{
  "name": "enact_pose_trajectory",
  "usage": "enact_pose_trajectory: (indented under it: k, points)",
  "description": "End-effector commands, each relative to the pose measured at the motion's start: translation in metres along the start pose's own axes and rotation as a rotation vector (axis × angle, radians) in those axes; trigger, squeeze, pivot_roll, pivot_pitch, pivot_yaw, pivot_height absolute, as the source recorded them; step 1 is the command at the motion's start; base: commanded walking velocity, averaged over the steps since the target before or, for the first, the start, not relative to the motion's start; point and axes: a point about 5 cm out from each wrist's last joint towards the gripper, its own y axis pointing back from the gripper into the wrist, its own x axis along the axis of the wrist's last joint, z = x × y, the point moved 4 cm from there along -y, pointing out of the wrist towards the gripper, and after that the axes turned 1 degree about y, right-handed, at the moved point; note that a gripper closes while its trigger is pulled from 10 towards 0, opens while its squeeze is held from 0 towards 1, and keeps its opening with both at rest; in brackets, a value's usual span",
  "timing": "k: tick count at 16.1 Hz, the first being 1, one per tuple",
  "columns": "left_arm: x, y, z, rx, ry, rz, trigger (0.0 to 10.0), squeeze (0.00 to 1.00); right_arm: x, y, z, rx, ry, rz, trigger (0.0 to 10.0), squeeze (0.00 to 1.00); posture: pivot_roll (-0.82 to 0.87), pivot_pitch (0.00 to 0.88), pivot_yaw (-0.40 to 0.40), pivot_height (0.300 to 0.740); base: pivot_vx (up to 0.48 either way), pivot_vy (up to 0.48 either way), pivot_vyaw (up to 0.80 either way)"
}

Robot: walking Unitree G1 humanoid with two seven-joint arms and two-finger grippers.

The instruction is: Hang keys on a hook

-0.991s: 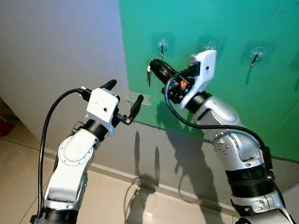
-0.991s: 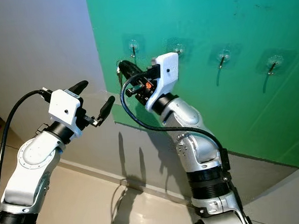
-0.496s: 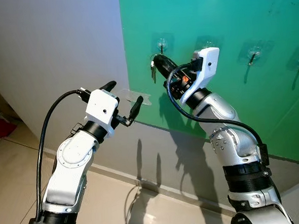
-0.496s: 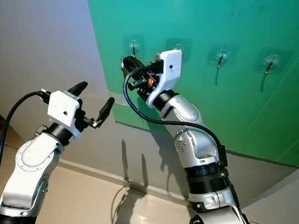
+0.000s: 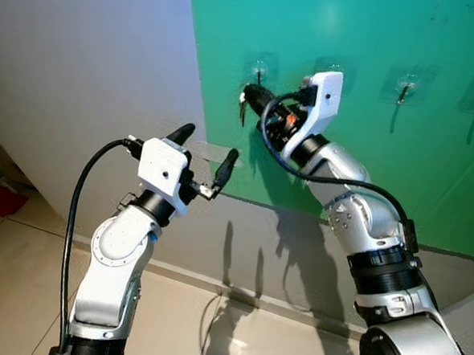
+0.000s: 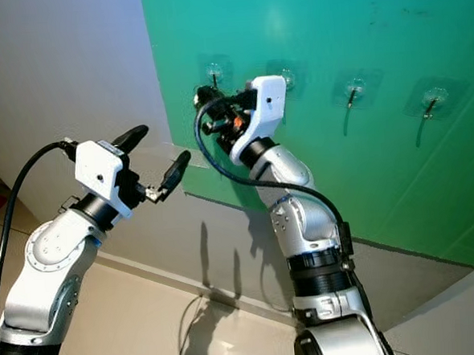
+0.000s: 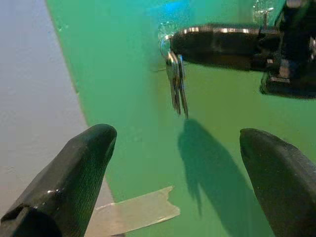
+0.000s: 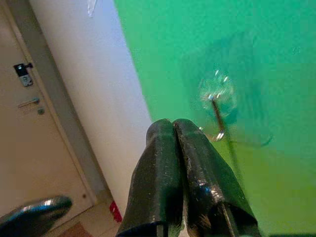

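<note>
A bunch of silver keys (image 7: 176, 90) dangles by its ring from the tip of my right gripper (image 5: 249, 91), which is shut on it. The gripper is raised against the green wall panel (image 5: 372, 24), its tip just below and left of the leftmost clear adhesive hook (image 5: 257, 68). In the right wrist view the shut fingers (image 8: 173, 163) point at that hook (image 8: 217, 116), a small gap away. My left gripper (image 5: 207, 149) hovers open lower down, at the panel's left edge, holding nothing.
Three more clear hooks (image 6: 287, 78) (image 6: 352, 95) (image 6: 434, 101) run rightward along the green panel. A strip of clear tape (image 7: 136, 212) sticks to the panel's edge near the left gripper. White wall lies left; a door (image 8: 29, 123) and tiled floor (image 5: 16, 255) below.
My right gripper has moved closer to the leftmost hook, carrying the keys. The left gripper has shifted slightly up and right, still open.
</note>
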Motion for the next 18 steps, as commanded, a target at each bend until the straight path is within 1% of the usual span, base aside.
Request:
enact_pose_trajectory:
  k: [1,4,6,9,11,16,18]
  points:
    - [0.003,0.0,0.005,-0.018,0.006,0.01,10.0,0.0,0.006,-0.002,0.002,-0.009,0.012,0.019,10.0,0.0,0.03,0.0,-0.031,0.74,0.0,0.0,0.0]
    - [0.003,0.0,0.004,-0.023,0.011,0.009,10.0,0.0,0.009,-0.002,0.003,-0.009,0.003,0.029,10.0,0.0,0.02,0.0,-0.029,0.74,0.0,0.0,0.0]
    - [0.003,-0.001,0.005,-0.029,0.016,0.009,10.0,0.0,0.012,-0.002,0.0,0.012,-0.007,0.037,10.0,0.0,0.02,0.0,-0.027,0.74,0.0,0.0,0.0]
    - [0.002,-0.001,0.006,-0.033,0.021,0.007,10.0,0.0,0.012,0.0,0.002,0.012,-0.005,0.029,10.0,0.0,0.01,0.0,-0.026,0.74,0.0,0.0,0.0]
    - [0.001,-0.001,0.006,-0.034,0.021,0.004,10.0,0.0,0.006,0.001,0.006,-0.012,0.011,-0.009,10.0,0.0,0.01,0.0,-0.027,0.74,0.0,0.0,0.0]
    - [0.001,-0.001,0.007,-0.032,0.022,0.004,10.0,0.0,0.002,-0.001,0.017,-0.079,-0.005,-0.032,10.0,0.0,0.02,0.0,-0.036,0.74,0.0,0.0,0.0]
    - [0.001,0.0,0.008,-0.031,0.022,0.003,10.0,0.0,-0.003,0.0,0.021,-0.107,-0.009,-0.06,10.0,0.0,0.02,0.0,-0.037,0.74,0.0,0.0,0.0]
